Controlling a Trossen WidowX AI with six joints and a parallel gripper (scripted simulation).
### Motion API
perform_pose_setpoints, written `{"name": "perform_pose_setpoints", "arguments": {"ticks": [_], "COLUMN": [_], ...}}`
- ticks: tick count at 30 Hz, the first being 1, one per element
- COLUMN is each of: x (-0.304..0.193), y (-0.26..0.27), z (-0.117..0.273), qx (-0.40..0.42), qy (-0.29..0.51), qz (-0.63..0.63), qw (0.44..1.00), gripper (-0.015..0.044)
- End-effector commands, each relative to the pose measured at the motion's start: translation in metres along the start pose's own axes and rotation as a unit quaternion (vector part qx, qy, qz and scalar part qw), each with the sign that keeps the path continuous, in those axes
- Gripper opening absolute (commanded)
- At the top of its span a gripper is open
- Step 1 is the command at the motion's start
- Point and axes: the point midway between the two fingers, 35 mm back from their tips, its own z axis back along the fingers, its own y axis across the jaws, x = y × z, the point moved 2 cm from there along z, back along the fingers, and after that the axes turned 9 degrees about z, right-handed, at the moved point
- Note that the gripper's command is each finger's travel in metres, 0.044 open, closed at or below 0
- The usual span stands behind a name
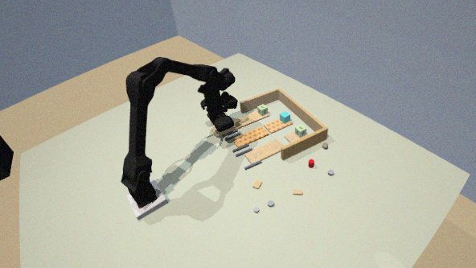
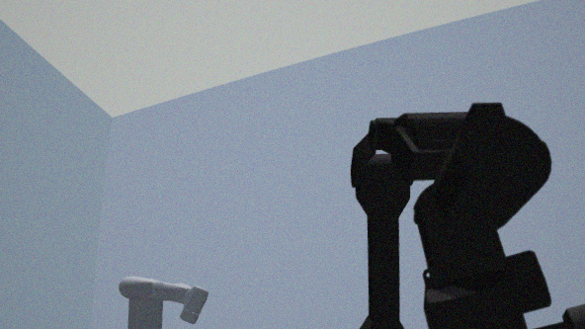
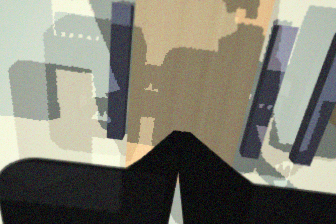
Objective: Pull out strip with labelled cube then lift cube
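Note:
My gripper (image 1: 223,125) (image 3: 180,139) is shut and empty, over the near end of the plain wooden strip (image 1: 252,119) (image 3: 181,30). This strip looks unbroken where visible; the arm hides part of it. A pale green labelled cube (image 1: 262,109) stands at its far end. The middle strip is orange-dotted, with a near piece (image 1: 251,136) and a far piece (image 1: 276,125) parted by a gap; a cyan cube (image 1: 285,117) stands on the far piece. The third strip has a near piece (image 1: 264,152) and a far piece (image 1: 291,137), which bears another green labelled cube (image 1: 300,130).
A wooden wall (image 1: 304,146) surrounds the strips' far ends. Dark bars (image 1: 253,165) (image 3: 120,75) (image 3: 261,90) lie beside the strips' near ends. A red cylinder (image 1: 311,163), wooden chips (image 1: 257,184) (image 1: 297,192) and grey discs (image 1: 330,172) (image 1: 270,204) lie outside.

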Motion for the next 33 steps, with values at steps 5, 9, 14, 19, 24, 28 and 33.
{"name": "perform_pose_setpoints", "arguments": {"ticks": [5, 9, 14, 19, 24, 28, 33], "x": [-0.017, -0.024, -0.031, -0.039, -0.046, -0.052, -0.060], "y": [0.002, 0.003, 0.005, 0.006, 0.007, 0.008, 0.010], "z": [-0.007, -0.007, -0.007, -0.007, -0.006, -0.006, -0.006], "qx": [-0.003, -0.003, -0.003, -0.003, -0.003, -0.003, -0.003], "qy": [0.012, 0.012, 0.012, 0.012, 0.013, 0.013, 0.013], "qz": [0.000, 0.000, 0.000, 0.000, 0.000, 0.000, 0.000], "qw": [1.000, 1.000, 1.000, 1.000, 1.000, 1.000, 1.000], "gripper": [0.0000, 0.0000, 0.0000, 0.0000, 0.0000, 0.0000, 0.0000]}}
